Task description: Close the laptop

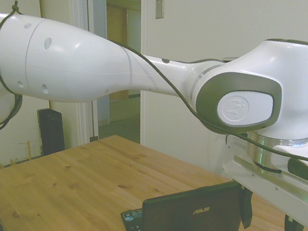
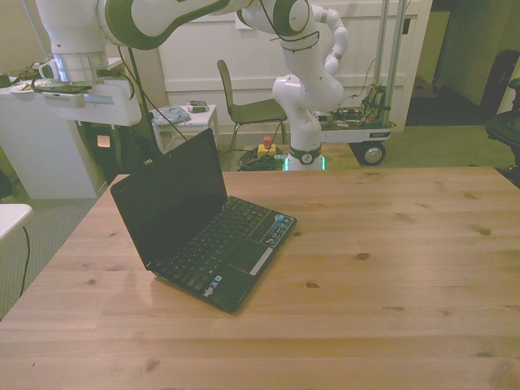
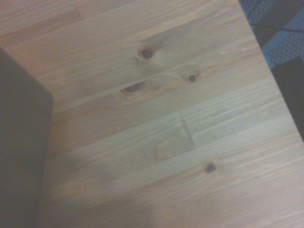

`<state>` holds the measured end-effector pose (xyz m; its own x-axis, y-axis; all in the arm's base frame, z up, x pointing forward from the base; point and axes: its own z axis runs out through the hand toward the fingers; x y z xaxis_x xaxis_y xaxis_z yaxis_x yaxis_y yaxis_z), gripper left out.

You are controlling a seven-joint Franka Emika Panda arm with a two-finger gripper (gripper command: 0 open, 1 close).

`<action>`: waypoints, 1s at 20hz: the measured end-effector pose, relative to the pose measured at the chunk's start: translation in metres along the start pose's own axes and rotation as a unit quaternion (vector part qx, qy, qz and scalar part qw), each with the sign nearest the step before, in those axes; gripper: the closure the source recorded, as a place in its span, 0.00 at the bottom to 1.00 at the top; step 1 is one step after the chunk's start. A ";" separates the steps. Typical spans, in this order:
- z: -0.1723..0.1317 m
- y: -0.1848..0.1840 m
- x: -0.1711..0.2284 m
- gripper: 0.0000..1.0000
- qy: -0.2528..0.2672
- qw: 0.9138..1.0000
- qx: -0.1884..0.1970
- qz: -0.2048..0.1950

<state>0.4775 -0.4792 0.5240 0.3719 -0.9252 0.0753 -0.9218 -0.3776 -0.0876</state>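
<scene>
I'm in the approach: the laptop (image 2: 203, 223) stands open on the table (image 2: 390, 268) toward the front view's left, my gripper (image 1: 265, 226) hangs spread and empty seemingly behind its lid, so next I must press that lid toward the keyboard.

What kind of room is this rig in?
Probably a robotics lab or office: a second white robot arm on a wheeled cart, a bare olive chair and a white counter with clutter stand behind the wooden table.
</scene>
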 end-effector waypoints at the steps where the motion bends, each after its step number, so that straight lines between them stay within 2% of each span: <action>1: 0.001 -0.005 -0.002 1.00 -0.001 1.000 0.000 -0.002; 11: 0.001 -0.042 -0.047 1.00 -0.017 1.000 0.002 -0.016; 20: -0.014 -0.060 -0.075 1.00 -0.010 1.000 0.011 -0.019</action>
<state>0.5039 -0.3869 0.5372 0.4093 -0.9105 0.0585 -0.9042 -0.4134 -0.1078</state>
